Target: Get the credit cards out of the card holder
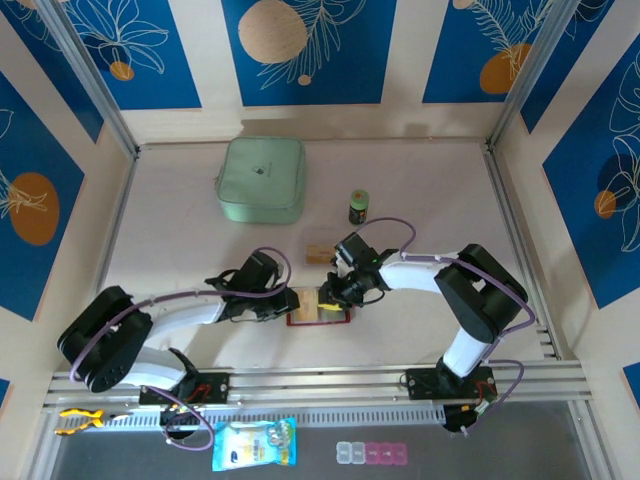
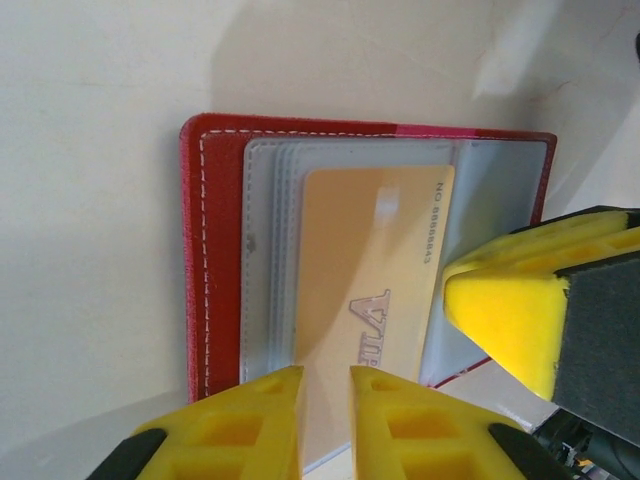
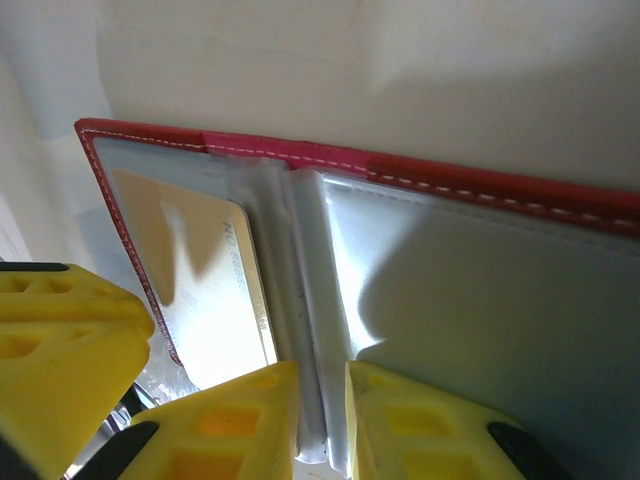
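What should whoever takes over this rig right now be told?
Left claw: narrow gap, tips over the gold card's near end; grip unclear.
Right claw: shut on the wallet's clear middle fold.
Wallet lies open on the table; card sits in its half by the left claw.
Done: wallet opened and held.
Left: draw the card out, check other pockets.

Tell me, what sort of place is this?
Probably a robotics test booth: a left arm and right arm bolted to a table walled by blue patterned panels, with props laid out, like a mint-green case and red card holder.
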